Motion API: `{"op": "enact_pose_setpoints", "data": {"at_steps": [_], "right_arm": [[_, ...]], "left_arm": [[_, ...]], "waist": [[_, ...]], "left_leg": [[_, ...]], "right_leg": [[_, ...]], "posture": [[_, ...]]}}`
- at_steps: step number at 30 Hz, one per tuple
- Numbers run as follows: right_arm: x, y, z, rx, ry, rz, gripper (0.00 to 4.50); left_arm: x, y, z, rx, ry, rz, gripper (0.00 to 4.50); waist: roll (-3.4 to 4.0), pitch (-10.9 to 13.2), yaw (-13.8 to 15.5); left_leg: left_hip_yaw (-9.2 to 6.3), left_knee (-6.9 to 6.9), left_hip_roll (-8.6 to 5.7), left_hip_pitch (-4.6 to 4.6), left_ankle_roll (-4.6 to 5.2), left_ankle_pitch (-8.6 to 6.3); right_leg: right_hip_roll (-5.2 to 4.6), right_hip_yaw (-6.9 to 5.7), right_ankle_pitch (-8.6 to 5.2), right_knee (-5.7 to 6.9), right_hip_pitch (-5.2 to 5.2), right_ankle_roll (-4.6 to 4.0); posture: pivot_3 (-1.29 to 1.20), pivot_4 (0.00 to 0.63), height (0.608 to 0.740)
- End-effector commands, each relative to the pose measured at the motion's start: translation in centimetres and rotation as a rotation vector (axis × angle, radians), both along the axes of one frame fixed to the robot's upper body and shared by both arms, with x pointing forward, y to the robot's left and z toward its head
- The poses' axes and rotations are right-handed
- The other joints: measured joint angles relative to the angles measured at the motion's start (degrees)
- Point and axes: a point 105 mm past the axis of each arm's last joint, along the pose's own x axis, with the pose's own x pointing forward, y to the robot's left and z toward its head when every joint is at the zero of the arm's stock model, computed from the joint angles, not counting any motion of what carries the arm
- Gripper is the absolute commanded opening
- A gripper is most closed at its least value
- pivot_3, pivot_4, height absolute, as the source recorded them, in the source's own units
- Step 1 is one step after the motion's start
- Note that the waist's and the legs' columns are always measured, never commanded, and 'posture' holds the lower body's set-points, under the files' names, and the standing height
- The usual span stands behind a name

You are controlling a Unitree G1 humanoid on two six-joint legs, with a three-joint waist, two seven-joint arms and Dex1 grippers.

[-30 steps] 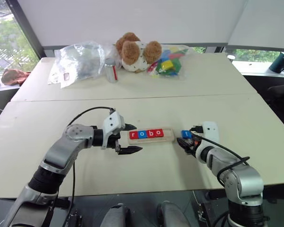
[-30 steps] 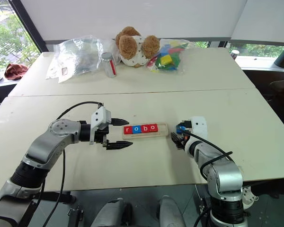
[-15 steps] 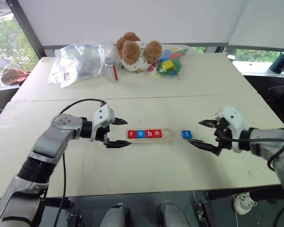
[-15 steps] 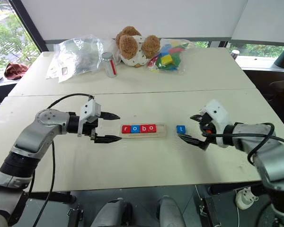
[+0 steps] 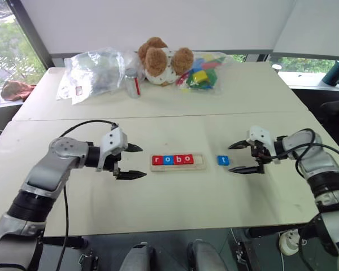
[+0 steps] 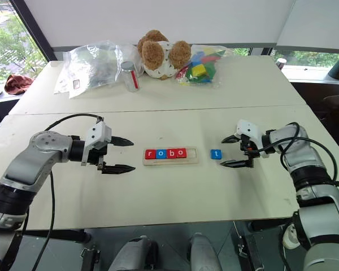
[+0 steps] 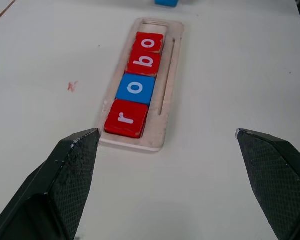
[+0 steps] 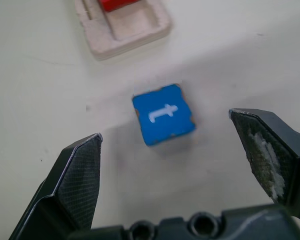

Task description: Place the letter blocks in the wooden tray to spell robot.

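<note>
On the near half of the pale table (image 5: 175,197):

Item: wooden tray (image 5: 177,161), a long pale strip lying flat, set crosswise between the two arms. Four letter blocks sit in its groove, side by side: red "r" (image 5: 156,160), blue "o" (image 5: 166,160), red "b" (image 5: 177,160), red "o" (image 5: 187,159). The slot at the tray's right end (image 8: 135,22) is bare wood.

Item: blue "t" block (image 5: 223,160), flat on the table just beyond the tray's right end, apart from it and touching neither gripper.

Item: left gripper (image 5: 135,161), off the tray's left end and pointing toward it, fingers spread wide, nothing between them. The left wrist view looks along the tray from the "r" end, with both black fingertips (image 7: 72,165) well clear of the wood.

Item: right gripper (image 5: 235,157), just right of the "t" block and pointing toward it, fingers spread wide and empty. In the right wrist view the block lies ahead, between the lines of the two fingertips (image 8: 80,172), not touched.

Along the far edge of the table:

Item: brown and white plush toy (image 5: 161,61).
Item: clear bag of multicoloured toy blocks (image 5: 200,73), just right of the plush.
Item: small can (image 5: 133,83), upright, left of the plush.
Item: crumpled clear plastic bags (image 5: 93,73), left of the can.
</note>
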Motion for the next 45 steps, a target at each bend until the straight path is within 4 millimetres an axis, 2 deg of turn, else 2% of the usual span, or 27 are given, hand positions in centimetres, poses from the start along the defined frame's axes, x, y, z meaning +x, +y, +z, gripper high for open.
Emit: {"op": "enact_pose_setpoints", "data": {"at_steps": [1, 4, 10, 11, 14, 17, 20, 26, 37, 45], "right_arm": [[0.2, 0.4, 0.4, 0.001, -0.005, 0.042, 4.45], [0.3, 0.5, 0.0, 0.000, 0.008, 0.048, 3.53], [1.2, 1.1, 0.5, 0.031, -0.004, 0.030, 1.18], [1.3, 1.2, 0.6, 0.037, -0.005, 0.028, 1.10], [1.4, 2.2, 1.9, 0.063, 0.017, 0.043, 1.10], [1.6, 4.0, 3.4, 0.068, 0.010, 0.075, 1.10], [1.8, 5.4, 3.8, 0.034, -0.014, 0.111, 1.10], [2.4, 7.2, 3.0, -0.047, -0.030, 0.164, 1.10], [3.0, 8.0, 2.1, -0.102, -0.028, 0.214, 1.10], [2.6, 9.1, 2.0, -0.104, -0.003, 0.267, 1.10]], "left_arm": [[-0.3, 0.5, 1.3, -0.001, -0.045, 0.021, 4.50], [-0.4, 0.7, 1.2, 0.009, -0.046, 0.033, 4.50], [-0.3, 1.1, 1.1, 0.024, -0.046, 0.047, 4.50], [-0.2, 1.2, 1.0, 0.027, -0.046, 0.048, 4.50], [-0.1, 1.3, 1.0, 0.029, -0.047, 0.051, 4.50], [0.1, 1.2, 1.0, 0.030, -0.048, 0.051, 4.50], [0.2, 1.0, 0.8, 0.035, -0.047, 0.038, 4.50], [0.5, 0.6, 0.7, 0.029, -0.050, 0.029, 4.50], [0.2, 0.5, 0.3, 0.017, -0.047, 0.039, 4.50], [0.2, 0.3, 0.2, 0.007, -0.048, 0.046, 4.50]], "waist": [[0.00, 0.0, -0.1], [0.01, 0.0, -0.2], [0.02, 0.0, -0.3], [0.02, 0.0, -0.3], [0.02, 0.0, -0.3], [0.04, 0.0, -0.4], [0.05, 0.0, -0.4], [0.05, 0.0, -0.1], [0.05, 0.0, -0.5], [0.05, 0.0, -0.4]], "left_leg": [[0.00, 0.01, -0.01, 0.00, 0.00, 0.00], [-0.01, 0.00, 0.00, 0.00, -0.03, 0.01], [-0.02, -0.02, 0.00, 0.01, -0.18, 0.08], [-0.02, -0.01, 0.00, 0.01, -0.18, 0.08], [-0.02, -0.02, 0.00, 0.01, -0.19, 0.08], [-0.02, -0.03, 0.00, -0.01, -0.18, 0.08], [-0.02, -0.04, 0.00, -0.01, -0.16, 0.06], [-0.02, -0.04, -0.02, -0.05, -0.18, 0.07], [0.00, -0.04, -0.04, -0.08, -0.39, 0.19], [-0.01, -0.04, -0.04, -0.08, -0.40, 0.20]], "right_leg": [[-0.01, 0.01, 0.00, 0.00, 0.01, 0.00], [-0.01, 0.01, 0.00, 0.01, -0.01, 0.00], [-0.01, 0.01, 0.00, 0.01, -0.02, -0.01], [-0.01, 0.01, 0.01, 0.01, -0.02, -0.01], [-0.01, 0.01, 0.01, 0.02, -0.03, -0.01], [-0.01, 0.03, 0.01, 0.05, -0.08, -0.01], [-0.01, 0.02, 0.01, 0.08, -0.12, -0.01], [-0.03, 0.00, 0.01, 0.07, -0.12, -0.01], [-0.03, -0.01, 0.01, 0.08, -0.17, -0.01], [-0.03, -0.02, 0.01, 0.08, -0.18, -0.01]], "posture": [[0.00, 0.150, 0.740], [0.00, 0.150, 0.740], [0.00, 0.150, 0.740], [0.00, 0.150, 0.740], [0.00, 0.150, 0.740], [0.00, 0.150, 0.740], [0.00, 0.150, 0.740], [0.00, 0.150, 0.740], [0.00, 0.150, 0.740], [0.00, 0.150, 0.740]]}}
